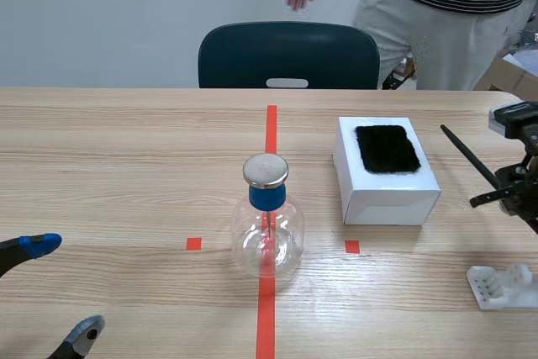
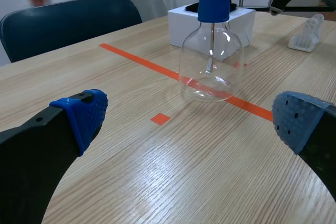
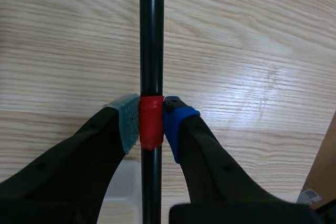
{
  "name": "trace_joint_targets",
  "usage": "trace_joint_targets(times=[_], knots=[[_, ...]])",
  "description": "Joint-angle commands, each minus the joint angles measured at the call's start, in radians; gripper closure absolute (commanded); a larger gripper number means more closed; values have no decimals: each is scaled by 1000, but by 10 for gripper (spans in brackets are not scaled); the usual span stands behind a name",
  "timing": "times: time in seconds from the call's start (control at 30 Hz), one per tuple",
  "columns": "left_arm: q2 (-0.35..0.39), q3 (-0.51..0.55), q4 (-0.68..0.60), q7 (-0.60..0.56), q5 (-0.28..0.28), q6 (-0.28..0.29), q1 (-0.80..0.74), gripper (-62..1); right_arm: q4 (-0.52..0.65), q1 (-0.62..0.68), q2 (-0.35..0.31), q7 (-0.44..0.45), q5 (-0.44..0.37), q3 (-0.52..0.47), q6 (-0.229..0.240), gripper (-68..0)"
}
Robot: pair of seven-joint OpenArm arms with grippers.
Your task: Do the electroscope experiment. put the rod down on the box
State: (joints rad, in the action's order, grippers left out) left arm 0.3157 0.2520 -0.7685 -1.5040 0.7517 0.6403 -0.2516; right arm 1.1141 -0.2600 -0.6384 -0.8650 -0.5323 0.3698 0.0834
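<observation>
Left pincer [image 1: 60,287] rests spread apart, idle, low over the counter [image 1: 126,149], while the right pincer [image 3: 151,121] is clamped on the black rod [image 3: 151,35] at its red band, holding it raised near the white box [image 1: 387,195], probably for laying down there.

Right tool [image 3: 151,121] clamped on black rod [image 3: 151,35] at red band [image 3: 151,121], above wooden table [image 3: 252,51]
</observation>
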Motion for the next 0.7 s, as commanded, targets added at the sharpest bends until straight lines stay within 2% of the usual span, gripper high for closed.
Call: trace_joint_targets(times=[0.0, 0.67], knots=[[1, 6, -12, -50, -11, 1, 3, -623, -2, -25, -2, 8, -3, 0, -3, -2], [1, 6, -12, -50, -11, 1, 3, -623, -13, 24, 43, 18, -23, 1, -12, -2]])
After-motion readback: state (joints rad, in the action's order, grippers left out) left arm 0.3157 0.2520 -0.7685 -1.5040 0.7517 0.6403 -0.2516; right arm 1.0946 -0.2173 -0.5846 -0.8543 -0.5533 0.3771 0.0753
